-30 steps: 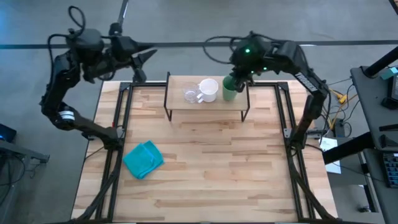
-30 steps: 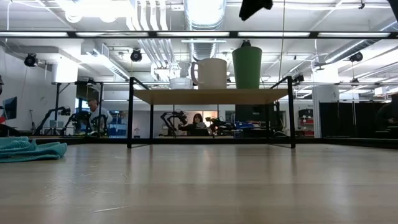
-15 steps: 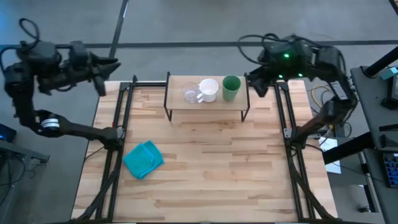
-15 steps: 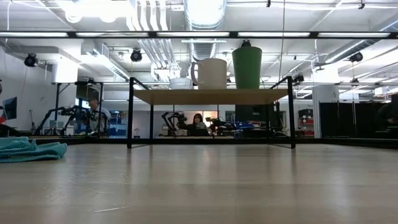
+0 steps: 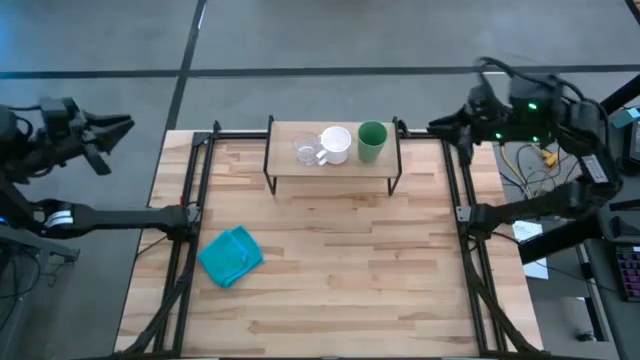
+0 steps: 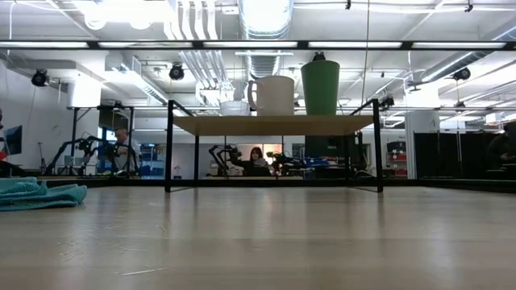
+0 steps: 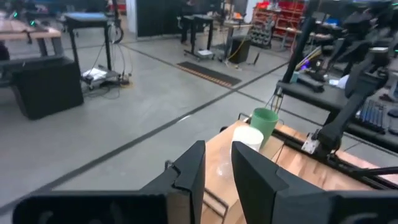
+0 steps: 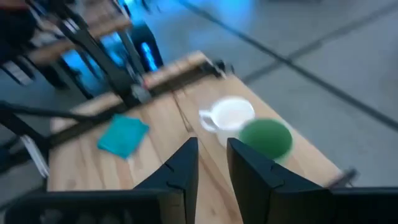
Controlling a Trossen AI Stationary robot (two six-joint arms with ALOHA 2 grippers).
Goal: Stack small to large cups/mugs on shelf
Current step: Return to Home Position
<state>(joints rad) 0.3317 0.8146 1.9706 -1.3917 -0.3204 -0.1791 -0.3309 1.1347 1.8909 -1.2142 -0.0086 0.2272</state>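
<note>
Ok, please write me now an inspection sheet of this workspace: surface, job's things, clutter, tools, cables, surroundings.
Surface: wooden tabletop, bare apart from the items below.
Job's things: glass cup, white mug and green cup stand upright in one row on the shelf, rising in height.
Clutter: crumpled teal cloth on the tabletop, apart from the shelf.
Tools: left tool open, empty, beyond the table's left edge; right tool open, empty, above its right side.
Cables: loose wires off the table's right side.
Surroundings: open workshop; a person sits far behind the shelf.
</note>
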